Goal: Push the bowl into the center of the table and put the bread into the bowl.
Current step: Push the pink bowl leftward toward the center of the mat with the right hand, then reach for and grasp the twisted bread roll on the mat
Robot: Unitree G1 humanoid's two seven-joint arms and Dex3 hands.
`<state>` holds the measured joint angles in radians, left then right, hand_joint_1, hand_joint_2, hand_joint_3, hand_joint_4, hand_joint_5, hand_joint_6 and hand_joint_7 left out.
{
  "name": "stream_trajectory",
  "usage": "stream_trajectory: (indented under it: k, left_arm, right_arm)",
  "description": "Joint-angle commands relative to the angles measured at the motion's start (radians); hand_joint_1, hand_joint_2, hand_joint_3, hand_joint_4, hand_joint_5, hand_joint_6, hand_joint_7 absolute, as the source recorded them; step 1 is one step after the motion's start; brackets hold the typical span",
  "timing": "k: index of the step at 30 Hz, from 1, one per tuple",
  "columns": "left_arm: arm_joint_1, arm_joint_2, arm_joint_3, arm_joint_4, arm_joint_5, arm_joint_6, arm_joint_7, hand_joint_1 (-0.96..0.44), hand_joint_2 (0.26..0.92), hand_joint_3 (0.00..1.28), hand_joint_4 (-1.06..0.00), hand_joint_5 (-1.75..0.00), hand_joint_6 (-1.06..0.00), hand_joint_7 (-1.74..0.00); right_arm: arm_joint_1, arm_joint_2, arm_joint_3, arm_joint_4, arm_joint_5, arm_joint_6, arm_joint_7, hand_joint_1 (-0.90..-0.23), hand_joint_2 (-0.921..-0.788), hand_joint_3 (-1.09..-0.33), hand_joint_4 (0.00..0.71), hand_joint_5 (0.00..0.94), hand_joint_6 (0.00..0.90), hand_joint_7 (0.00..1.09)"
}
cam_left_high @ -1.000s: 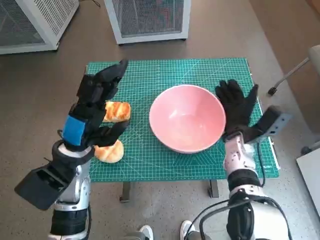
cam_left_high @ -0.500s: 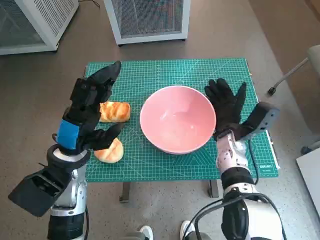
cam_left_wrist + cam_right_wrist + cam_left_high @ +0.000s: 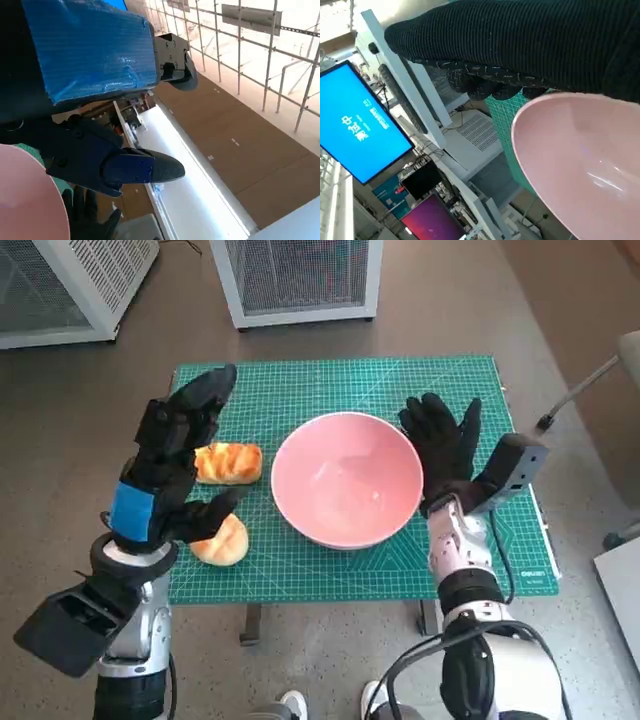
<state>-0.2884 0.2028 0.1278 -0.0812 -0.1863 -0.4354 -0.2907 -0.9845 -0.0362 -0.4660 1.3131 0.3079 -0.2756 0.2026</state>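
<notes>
A pink bowl (image 3: 346,490) stands near the middle of the green cutting mat (image 3: 300,390); its rim also shows in the right wrist view as the bowl (image 3: 580,165). My gloved right hand (image 3: 445,448) is spread flat against the bowl's right side. Two golden bread pieces lie left of the bowl: one bread (image 3: 229,462) farther back, the other bread (image 3: 220,541) near the front edge. My blue-taped left hand (image 3: 172,465) hovers open above them, holding nothing. In the left wrist view the left hand (image 3: 95,100) and the bowl's edge (image 3: 30,200) appear.
White mesh cabinets (image 3: 295,280) stand behind the table, another cabinet (image 3: 70,285) at the back left. A chair leg (image 3: 580,390) reaches in at the right. The mat's front edge (image 3: 350,590) lies close to the table's front.
My right hand has pushed the bowl leftward toward the mat's middle. The left hand has stayed over the bread, shifting slightly left.
</notes>
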Motion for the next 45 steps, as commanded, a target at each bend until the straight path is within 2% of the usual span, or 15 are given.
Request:
stream_trajectory:
  k: [1, 4, 8, 10, 13, 15, 18, 24, 28, 34, 42, 45]
  left_arm:
    - [0.005, 0.005, 0.004, 0.009, 0.016, -0.009, 0.009, -0.50, 0.921, 0.31, -0.26, -0.01, -0.12, -0.53]
    - [0.000, 0.006, 0.006, 0.016, 0.021, -0.013, 0.011, -0.50, 0.921, 0.31, -0.26, -0.01, -0.12, -0.52]
    - [-0.007, 0.011, 0.012, 0.029, 0.022, -0.018, 0.009, -0.51, 0.921, 0.31, -0.26, -0.01, -0.12, -0.52]
    - [-0.015, 0.020, 0.017, 0.041, 0.020, -0.019, 0.004, -0.51, 0.921, 0.31, -0.26, -0.01, -0.12, -0.52]
    - [-0.027, 0.037, 0.026, 0.057, 0.022, -0.023, -0.001, -0.53, 0.921, 0.31, -0.26, 0.00, -0.12, -0.51]
    - [-0.035, 0.053, 0.032, 0.069, 0.030, -0.027, -0.002, -0.54, 0.921, 0.31, -0.26, 0.00, -0.12, -0.50]
    - [-0.053, 0.094, 0.044, 0.089, 0.059, -0.034, -0.005, -0.55, 0.921, 0.31, -0.26, 0.00, -0.12, -0.49]
    - [-0.085, 0.218, 0.056, 0.095, 0.182, -0.002, -0.005, -0.57, 0.921, 0.30, -0.23, 0.00, -0.08, -0.45]
    - [-0.108, 0.288, 0.047, 0.081, 0.261, 0.070, -0.003, -0.55, 0.921, 0.25, -0.20, 0.00, -0.06, -0.43]
    - [-0.144, 0.374, 0.016, 0.054, 0.324, 0.208, -0.049, -0.51, 0.906, 0.07, -0.15, 0.00, -0.07, -0.39]
    - [-0.204, 0.439, -0.058, -0.007, 0.393, 0.462, -0.140, -0.37, 0.803, 0.01, -0.11, 0.00, -0.14, -0.31]
    - [-0.225, 0.457, -0.096, -0.009, 0.436, 0.529, -0.167, -0.21, 0.761, 0.00, -0.09, 0.00, -0.17, -0.23]
  right_arm:
    - [-0.013, -0.022, -0.001, -0.014, -0.002, -0.049, 0.045, -0.278, -0.921, -0.584, 0.492, 0.016, 0.313, 0.54]
    - [-0.017, -0.030, 0.004, -0.037, -0.001, -0.108, 0.086, -0.274, -0.919, -0.598, 0.498, 0.012, 0.285, 0.59]
    - [-0.017, -0.040, 0.010, -0.063, 0.001, -0.175, 0.131, -0.278, -0.907, -0.616, 0.503, 0.009, 0.252, 0.65]
    - [-0.013, -0.050, 0.013, -0.096, 0.008, -0.225, 0.182, -0.287, -0.902, -0.617, 0.505, 0.008, 0.246, 0.66]
    - [-0.001, -0.056, 0.018, -0.145, 0.021, -0.279, 0.247, -0.324, -0.913, -0.558, 0.505, 0.005, 0.242, 0.65]
    - [0.016, -0.053, 0.027, -0.197, 0.029, -0.318, 0.288, -0.335, -0.917, -0.538, 0.508, 0.006, 0.248, 0.65]
    - [0.065, -0.035, 0.058, -0.322, 0.038, -0.375, 0.352, -0.348, -0.920, -0.516, 0.514, 0.008, 0.253, 0.64]
    - [0.169, -0.024, 0.129, -0.570, 0.074, -0.398, 0.439, -0.361, -0.921, -0.507, 0.515, 0.007, 0.252, 0.64]
    - [0.231, -0.025, 0.176, -0.695, 0.068, -0.405, 0.448, -0.375, -0.921, -0.500, 0.518, 0.008, 0.258, 0.64]
    - [0.304, -0.029, 0.232, -0.830, 0.058, -0.371, 0.423, -0.384, -0.921, -0.480, 0.522, 0.008, 0.255, 0.66]
    - [0.353, -0.034, 0.279, -0.912, 0.041, -0.350, 0.393, -0.387, -0.921, -0.496, 0.519, 0.004, 0.188, 0.76]
    - [0.358, -0.033, 0.290, -0.922, 0.034, -0.346, 0.381, -0.382, -0.921, -0.516, 0.514, 0.001, 0.165, 0.80]
